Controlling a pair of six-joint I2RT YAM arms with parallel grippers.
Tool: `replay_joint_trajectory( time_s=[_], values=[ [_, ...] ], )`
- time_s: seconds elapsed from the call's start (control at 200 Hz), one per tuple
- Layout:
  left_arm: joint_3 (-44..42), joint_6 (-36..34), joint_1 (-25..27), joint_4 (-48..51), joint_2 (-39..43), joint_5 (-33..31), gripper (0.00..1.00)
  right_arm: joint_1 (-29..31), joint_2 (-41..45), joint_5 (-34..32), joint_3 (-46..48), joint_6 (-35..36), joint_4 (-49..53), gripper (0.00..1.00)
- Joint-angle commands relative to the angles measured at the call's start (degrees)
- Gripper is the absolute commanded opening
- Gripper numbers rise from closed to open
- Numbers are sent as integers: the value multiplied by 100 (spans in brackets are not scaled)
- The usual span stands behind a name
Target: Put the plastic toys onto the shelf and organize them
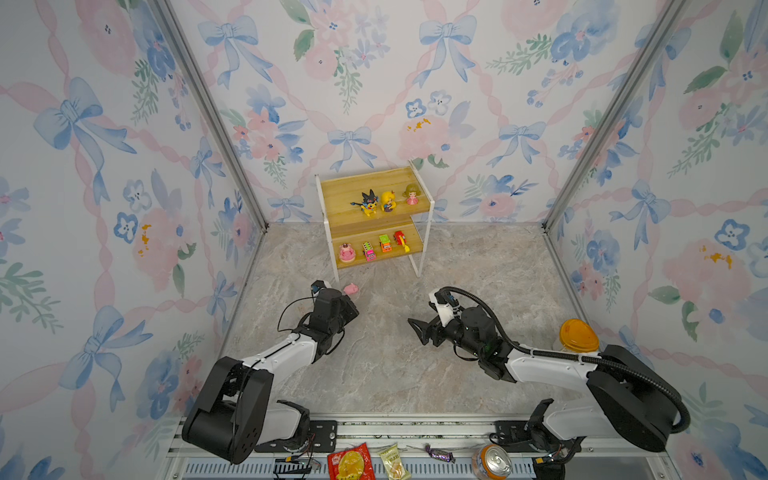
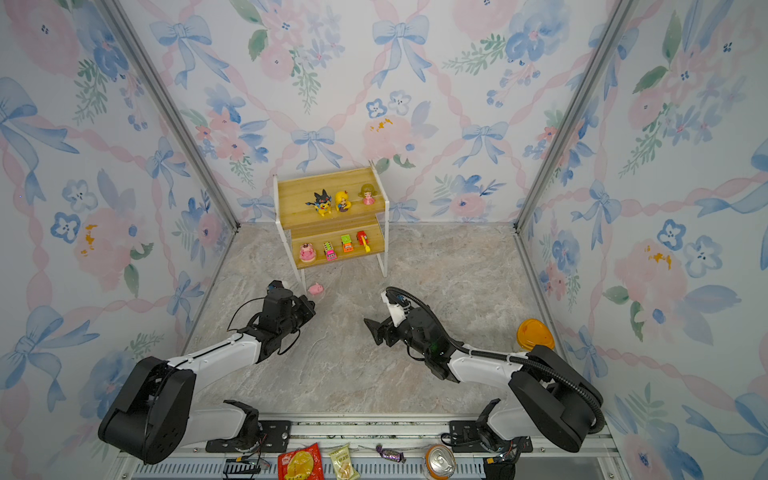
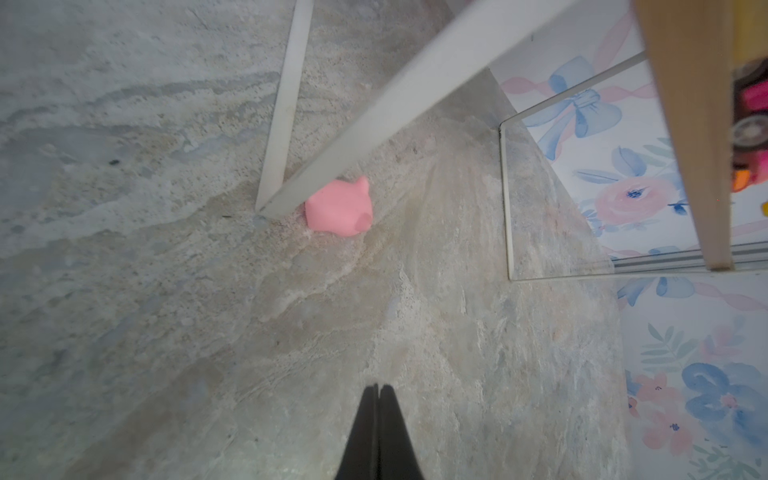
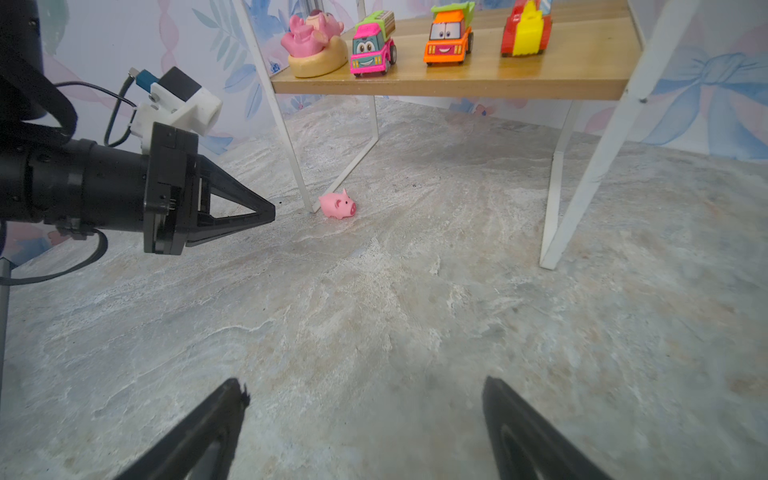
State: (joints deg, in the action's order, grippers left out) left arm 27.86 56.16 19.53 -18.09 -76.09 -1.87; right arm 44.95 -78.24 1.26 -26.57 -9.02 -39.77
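Note:
A pink pig point(image 1: 351, 289) point(image 2: 316, 288) point(image 3: 338, 210) point(image 4: 337, 204) lies on the floor against the front left leg of the shelf point(image 1: 345, 187) point(image 2: 299, 191) point(image 4: 449, 89). My left gripper point(image 1: 355, 311) point(image 2: 312, 308) point(image 3: 378, 386) point(image 4: 272, 214) is shut and empty, its tip a short way from the pig. My right gripper point(image 1: 415, 330) point(image 2: 370, 330) point(image 4: 365, 386) hangs open over bare floor. The top tier holds a black-yellow figure point(image 1: 368, 202), a yellow-haired figure point(image 1: 388, 201) and a doll point(image 1: 411, 194). On the lower tier stand a round pink figure point(image 4: 316, 45) and three cars point(image 4: 449, 37).
An orange-lidded jar point(image 1: 578, 335) stands by the right wall behind the right arm. Snack packets point(image 1: 351, 463), a wrapped candy point(image 1: 438, 454) and a drink can point(image 1: 491, 461) lie on the front rail. The thin white shelf legs point(image 3: 286, 104) stand close beside the pig.

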Motion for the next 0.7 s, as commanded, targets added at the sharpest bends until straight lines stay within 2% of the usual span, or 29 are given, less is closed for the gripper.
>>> replay_joint_trajectory(
  time_s=[0.0,0.43,0.695],
  values=[
    [-65,234,91,-884,-235,-306,0,-99,202,68,142,-83,-233,92],
    [339,975,370,-1836,-1370,-1077,0,-216,216,235,265,-148,-415,92],
    [449,1570,578,-2031,-1734,-1981,0,-302,238,373,328,-220,-523,92]
  ],
)
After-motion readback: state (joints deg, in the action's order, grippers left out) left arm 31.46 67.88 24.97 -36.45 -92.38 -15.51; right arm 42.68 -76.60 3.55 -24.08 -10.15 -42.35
